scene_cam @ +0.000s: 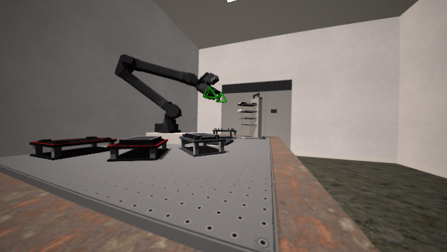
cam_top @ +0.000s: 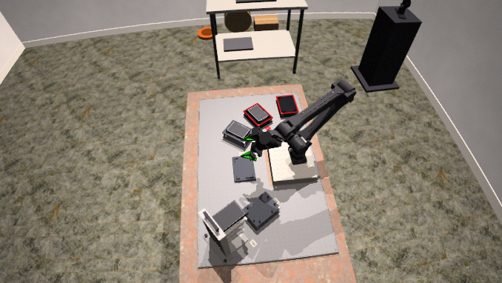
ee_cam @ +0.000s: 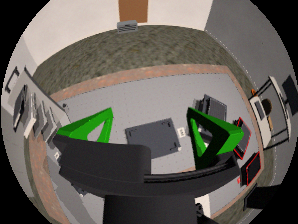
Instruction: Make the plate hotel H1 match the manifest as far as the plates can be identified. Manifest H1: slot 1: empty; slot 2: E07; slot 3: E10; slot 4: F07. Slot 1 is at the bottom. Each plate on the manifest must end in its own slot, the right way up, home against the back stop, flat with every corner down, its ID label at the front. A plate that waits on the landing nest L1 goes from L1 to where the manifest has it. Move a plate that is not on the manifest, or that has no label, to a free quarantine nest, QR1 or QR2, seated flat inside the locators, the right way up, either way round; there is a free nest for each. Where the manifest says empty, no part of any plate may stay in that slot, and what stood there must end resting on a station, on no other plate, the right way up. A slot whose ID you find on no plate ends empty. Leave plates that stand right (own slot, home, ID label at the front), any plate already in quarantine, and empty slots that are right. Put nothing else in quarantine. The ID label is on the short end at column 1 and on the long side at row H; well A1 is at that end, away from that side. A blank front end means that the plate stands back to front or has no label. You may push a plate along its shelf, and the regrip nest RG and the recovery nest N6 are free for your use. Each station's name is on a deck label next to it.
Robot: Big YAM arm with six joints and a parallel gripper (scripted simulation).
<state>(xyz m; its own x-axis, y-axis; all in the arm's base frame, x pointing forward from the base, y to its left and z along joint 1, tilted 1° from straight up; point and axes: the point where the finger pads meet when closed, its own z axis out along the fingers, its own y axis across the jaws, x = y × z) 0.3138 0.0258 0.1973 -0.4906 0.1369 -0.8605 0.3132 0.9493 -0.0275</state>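
Observation:
The plate hotel (cam_top: 222, 226) stands at the near left corner of the deck, with a dark plate (cam_top: 229, 215) showing on its top shelf. It is far off in the exterior view (scene_cam: 248, 115), and its slot labels are too small to read. My gripper (cam_top: 249, 148) (scene_cam: 215, 95) has green fingers. It is open and empty, high above the deck between a dark nest holding a plate (cam_top: 237, 131) and a flat empty nest (cam_top: 243, 168). In the wrist view an empty dark nest (ee_cam: 154, 137) lies below, between the fingers.
A red-edged nest (cam_top: 258, 115) holds a plate. A second red-edged nest (cam_top: 287, 104) is empty. Another dark nest (cam_top: 260, 211) sits beside the hotel. The arm base (cam_top: 298, 155) stands on a white block at the right edge of the deck.

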